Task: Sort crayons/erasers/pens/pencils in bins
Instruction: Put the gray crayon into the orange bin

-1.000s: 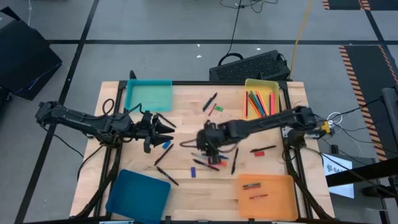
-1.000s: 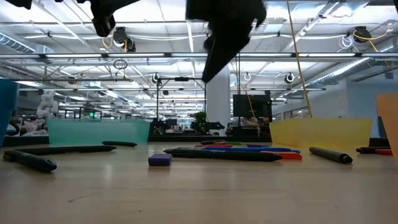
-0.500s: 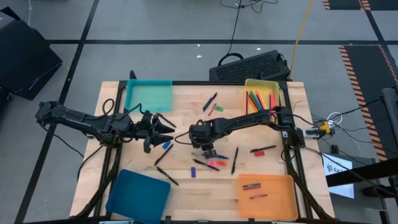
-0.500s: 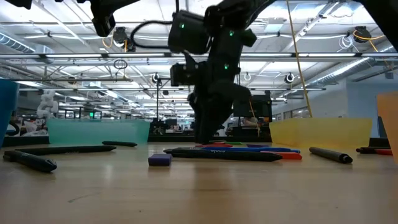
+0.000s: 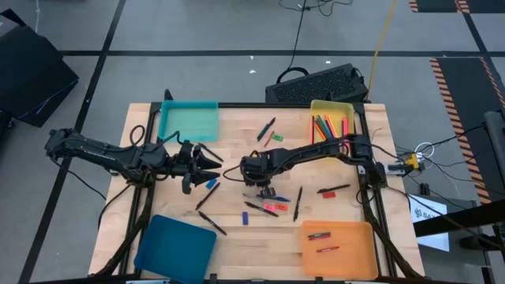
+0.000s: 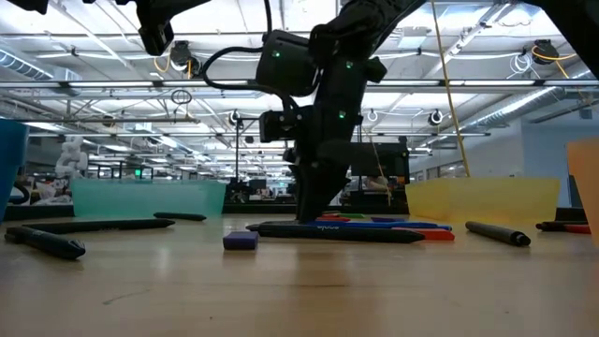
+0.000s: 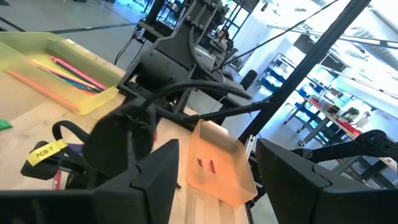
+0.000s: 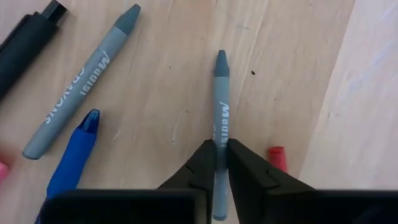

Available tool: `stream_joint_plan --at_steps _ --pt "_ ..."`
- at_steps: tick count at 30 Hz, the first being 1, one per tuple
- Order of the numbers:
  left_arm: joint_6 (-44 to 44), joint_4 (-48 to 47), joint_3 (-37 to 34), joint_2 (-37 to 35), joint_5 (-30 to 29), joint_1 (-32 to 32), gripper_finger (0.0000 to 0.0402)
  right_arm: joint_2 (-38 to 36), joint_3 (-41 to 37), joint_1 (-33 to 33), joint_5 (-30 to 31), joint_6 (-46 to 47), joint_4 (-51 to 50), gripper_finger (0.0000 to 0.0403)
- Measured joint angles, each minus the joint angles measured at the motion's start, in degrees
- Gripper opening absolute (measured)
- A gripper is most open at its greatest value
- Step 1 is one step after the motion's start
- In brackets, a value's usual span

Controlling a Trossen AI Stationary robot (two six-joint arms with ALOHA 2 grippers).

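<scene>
Crayon (image 8: 220,106), grey, at table centre | right gripper (image 8: 217,163) down on it, fingers pinching its shaft | left gripper (image 5: 215,163) left of centre, fingers spread, empty

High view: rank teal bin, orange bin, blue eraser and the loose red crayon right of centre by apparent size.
1. orange bin.
2. teal bin.
3. red crayon.
4. blue eraser, smallest.
Slanted view, so nearness skews this.
</scene>
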Motion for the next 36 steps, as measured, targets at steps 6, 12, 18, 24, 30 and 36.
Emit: stream_joint_plan --at_steps 6,12,18,24,30,36 --pt "0.0 0.0 0.0 0.0 0.0 0.0 0.0216 -1.3 -0.6 2.8 1.9 0.4 -0.2 0.0013" --pt "0.0 0.0 0.0 0.0 0.0 0.0 0.0216 -9.6 -1.2 9.4 3.3 5.6 -3.2 0.0027" --pt "0.0 0.0 0.0 0.0 0.0 0.0 0.0216 -19.9 -1.0 21.0 6.2 11.9 -6.8 0.0019" --pt "0.0 0.0 0.0 0.0 0.0 0.0 0.0216 -25.1 -0.8 34.2 8.9 25.6 -17.5 0.0023" --pt "0.0 0.0 0.0 0.0 0.0 0.0 0.0216 -25.3 -3.9 45.6 6.9 42.2 -23.5 0.0022" --pt "0.0 0.0 0.0 0.0 0.0 0.0 0.0216 -25.2 -13.5 51.4 3.8 58.6 -17.7 0.0032"
